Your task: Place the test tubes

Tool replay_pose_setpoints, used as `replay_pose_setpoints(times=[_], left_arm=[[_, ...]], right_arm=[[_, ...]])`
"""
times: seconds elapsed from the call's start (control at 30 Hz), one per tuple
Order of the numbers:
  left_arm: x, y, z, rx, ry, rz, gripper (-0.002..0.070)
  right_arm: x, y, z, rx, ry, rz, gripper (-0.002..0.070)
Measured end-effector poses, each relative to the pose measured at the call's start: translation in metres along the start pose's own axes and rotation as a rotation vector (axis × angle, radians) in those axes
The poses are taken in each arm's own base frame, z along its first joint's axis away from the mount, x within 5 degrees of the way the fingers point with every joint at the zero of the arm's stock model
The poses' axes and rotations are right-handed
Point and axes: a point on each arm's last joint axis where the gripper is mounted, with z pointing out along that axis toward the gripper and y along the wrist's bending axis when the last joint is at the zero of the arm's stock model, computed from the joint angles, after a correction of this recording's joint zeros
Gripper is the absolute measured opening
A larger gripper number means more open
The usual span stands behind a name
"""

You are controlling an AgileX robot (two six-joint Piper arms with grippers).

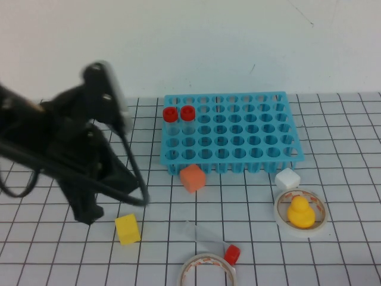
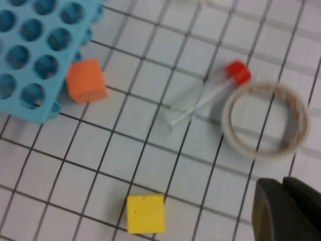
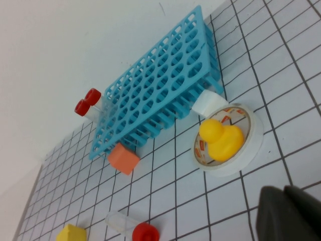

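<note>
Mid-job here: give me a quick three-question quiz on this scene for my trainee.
1. How many red-capped test tubes stand in the blue rack?
2. True or false: the yellow duck sits inside a tape roll.
3. The loose test tube lies closest to: A) a white cube, B) the near tape roll, C) the rack.

Key: 1) two; 2) true; 3) B.
The left gripper, shut, hangs near the yellow cube. The right gripper, shut, shows only in its wrist view.
</note>
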Motion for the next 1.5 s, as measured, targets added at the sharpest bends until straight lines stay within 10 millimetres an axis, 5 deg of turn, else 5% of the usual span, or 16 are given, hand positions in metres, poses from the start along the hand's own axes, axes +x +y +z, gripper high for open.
replay_pose_setpoints(times=[0.3, 0.67, 0.8, 0.97, 1.07, 1.5], left_arm=[[-0.035, 0.004, 0.079, 0.162, 0.210, 0.499, -0.0001], [-0.022, 0.013, 0.148, 0.236, 0.355, 0.658, 0.0002], [-0.019, 0.018, 0.160, 0.219, 0.360, 0.665, 0.0081], [-0.019, 0.023, 0.171, 0.182, 0.344, 0.681, 0.0348], [-0.020, 0.024, 0.176, 0.167, 0.334, 0.703, 0.0440], [-0.009, 0.020, 0.215, 0.226, 0.370, 0.760, 0.0387]], right_arm=[[0.003, 0.001, 0.000, -0.008, 0.031, 0.012, -0.0001], [0.003, 0.001, 0.000, -0.012, 0.035, 0.005, -0.0001], [0.003, 0.001, 0.000, -0.013, 0.035, -0.003, -0.0001], [0.003, 0.001, 0.000, -0.013, 0.035, -0.005, -0.0001], [0.003, 0.001, 0.000, -0.013, 0.035, -0.005, -0.0001], [0.003, 0.001, 0.000, -0.014, 0.035, -0.003, -0.0001]])
